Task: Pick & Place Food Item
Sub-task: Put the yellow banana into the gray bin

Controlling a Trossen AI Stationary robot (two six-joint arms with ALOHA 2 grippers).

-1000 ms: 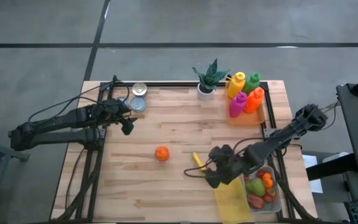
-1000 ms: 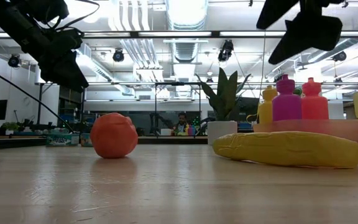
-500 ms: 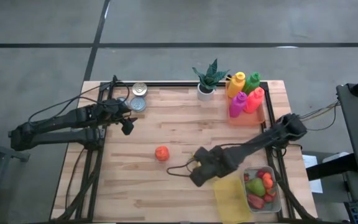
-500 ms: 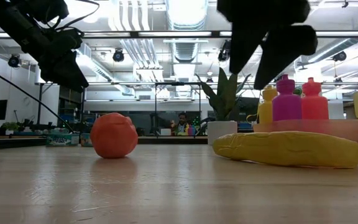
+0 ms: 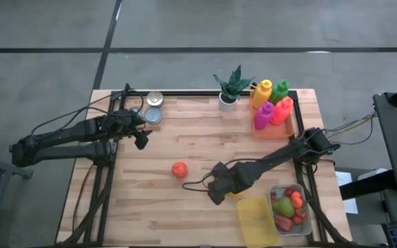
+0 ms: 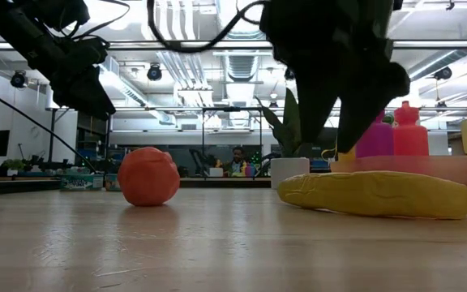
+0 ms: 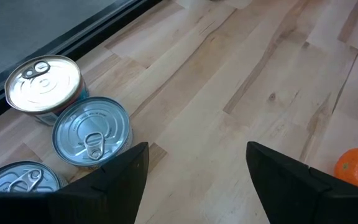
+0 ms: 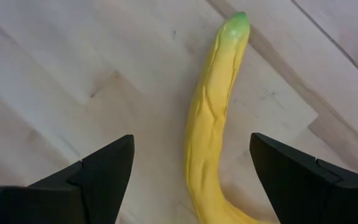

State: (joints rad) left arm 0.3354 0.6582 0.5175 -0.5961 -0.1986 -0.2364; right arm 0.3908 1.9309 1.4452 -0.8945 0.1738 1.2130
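Right gripper (image 8: 191, 171) open above banana (image 8: 213, 118) — orange (image 5: 178, 169) near.

Even, soft light is falling on my counter (image 5: 205, 124) from above, leaving only faint shadows under things. From table height, bright ceiling lights (image 6: 242, 16) are glaring white, and my arms are showing against them as dark shapes. The room behind is looking hazy, while the orange (image 6: 147, 176) is staying fairly sharp. In my right wrist picture the banana (image 8: 216, 124) is evenly lit, and my dark fingers (image 8: 98, 171) are blurring at the edge.
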